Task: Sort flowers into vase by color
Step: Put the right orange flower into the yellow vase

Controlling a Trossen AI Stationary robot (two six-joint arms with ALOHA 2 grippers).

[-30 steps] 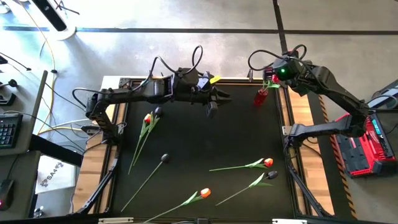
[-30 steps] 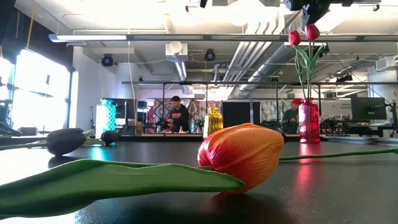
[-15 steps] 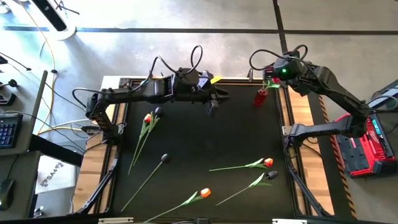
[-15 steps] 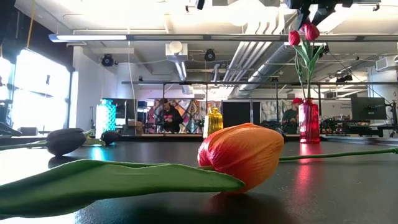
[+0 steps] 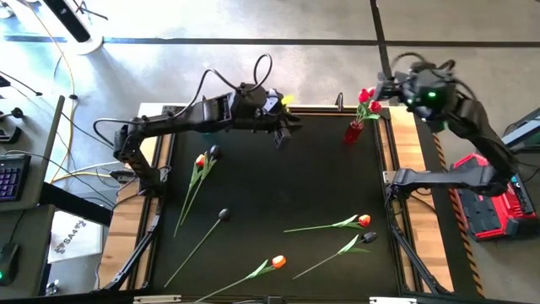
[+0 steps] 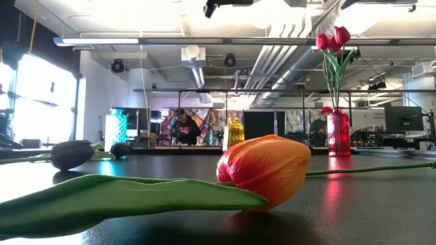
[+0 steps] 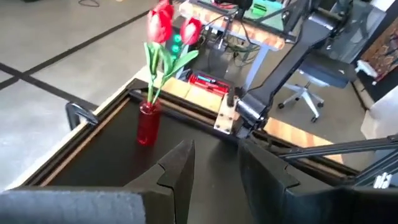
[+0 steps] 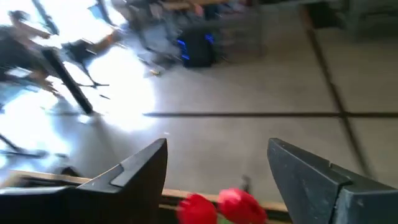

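Observation:
Three red flowers [image 5: 365,95] stand with their stems in the red vase [image 5: 354,132] at the table's far right corner; the low view shows their heads [image 6: 332,39] above the vase [image 6: 338,133]. My right gripper [image 5: 390,84] hovers open just beyond those heads [image 8: 221,207], touching nothing. My left gripper [image 5: 283,135] hangs over the far middle of the table, its fingers [image 7: 180,162] apart with nothing between them, pointing toward the red vase [image 7: 147,124]. Other flowers lie flat on the black table: a red one [image 5: 200,160], black ones [image 5: 224,214] [image 5: 369,238], and orange ones [image 5: 278,262] [image 5: 364,220].
A yellow vase [image 6: 234,133] and a blue vase [image 6: 117,129] stand along the table's far edge. Another black flower [image 5: 213,152] lies beside the red one at the left. People sit in the room beyond the table. The table's middle is bare black mat [image 5: 287,186].
My right gripper has opened and let go of a red flower, then risen and drawn back toward the table's far right corner. The flower now stands in the red vase beside the other two. My left arm has shifted a little toward the table's left.

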